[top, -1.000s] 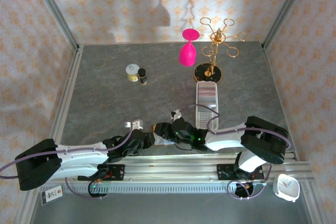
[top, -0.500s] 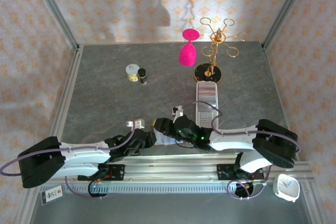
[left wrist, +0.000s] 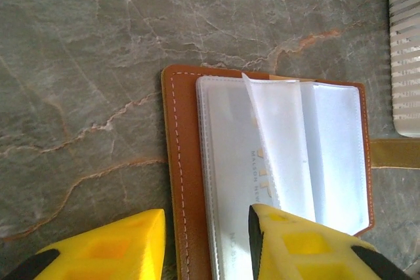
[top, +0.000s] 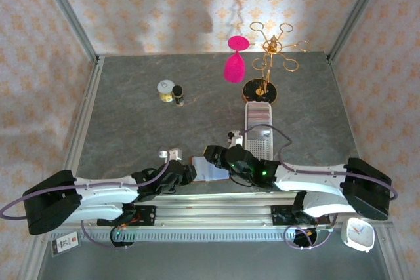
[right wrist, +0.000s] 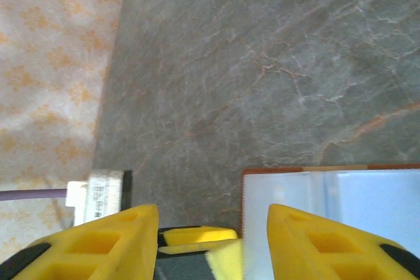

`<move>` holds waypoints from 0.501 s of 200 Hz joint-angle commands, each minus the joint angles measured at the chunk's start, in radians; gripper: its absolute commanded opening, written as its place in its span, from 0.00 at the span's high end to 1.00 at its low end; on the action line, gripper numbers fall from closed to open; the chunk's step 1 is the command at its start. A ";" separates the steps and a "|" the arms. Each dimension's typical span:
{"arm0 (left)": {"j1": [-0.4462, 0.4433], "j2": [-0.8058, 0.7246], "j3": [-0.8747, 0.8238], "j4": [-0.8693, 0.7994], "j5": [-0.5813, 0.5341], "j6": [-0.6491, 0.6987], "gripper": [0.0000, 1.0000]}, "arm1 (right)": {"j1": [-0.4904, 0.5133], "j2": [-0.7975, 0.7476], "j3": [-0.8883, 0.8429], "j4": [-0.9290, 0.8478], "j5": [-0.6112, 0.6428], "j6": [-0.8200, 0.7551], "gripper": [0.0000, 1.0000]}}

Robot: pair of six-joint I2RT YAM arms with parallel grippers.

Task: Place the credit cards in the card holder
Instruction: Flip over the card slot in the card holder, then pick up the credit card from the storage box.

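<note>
The holder (left wrist: 180, 162) lies open on the table (left wrist: 79, 63) between the left gripper (left wrist: 207, 227) and right gripper (right wrist: 213, 221), both spread and empty; its clear sleeves (left wrist: 328, 149) look limp and slippery, so the stiffer leather edge seems the best place to pinch.

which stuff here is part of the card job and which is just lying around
Job: open reddish-brown leather card holder with clear sleeves; pale printed card in a sleeve; long white perforated plastic tray with the cards.
Lying about: pink wine glass; gold wire glass rack; pale round jar; small dark bottle; white clock.
</note>
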State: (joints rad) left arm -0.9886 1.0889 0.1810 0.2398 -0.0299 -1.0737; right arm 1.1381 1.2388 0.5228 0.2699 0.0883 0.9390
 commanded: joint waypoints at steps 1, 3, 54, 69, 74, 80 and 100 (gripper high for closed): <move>-0.004 -0.014 -0.030 0.018 0.026 -0.006 0.60 | 0.006 0.034 0.002 -0.083 0.021 -0.018 0.53; -0.004 -0.016 -0.031 0.019 0.025 -0.006 0.60 | 0.006 0.039 0.003 -0.084 0.018 -0.018 0.53; -0.004 -0.107 -0.046 -0.025 -0.024 -0.025 0.56 | 0.006 0.096 0.034 -0.060 -0.009 -0.064 0.54; -0.004 -0.153 -0.056 -0.050 -0.054 -0.038 0.55 | 0.006 0.078 0.040 -0.051 0.010 -0.097 0.54; -0.003 -0.170 -0.059 -0.056 -0.064 -0.044 0.54 | 0.005 0.069 0.041 -0.049 0.015 -0.113 0.54; -0.003 -0.191 -0.064 -0.071 -0.074 -0.051 0.54 | 0.006 0.057 0.045 -0.049 0.017 -0.138 0.54; -0.002 -0.268 -0.055 -0.142 -0.117 -0.073 0.51 | 0.006 -0.009 0.069 -0.098 0.064 -0.247 0.55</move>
State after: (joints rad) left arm -0.9886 0.8978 0.1303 0.2016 -0.0631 -1.1076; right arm 1.1381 1.3174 0.5381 0.2043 0.0731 0.8322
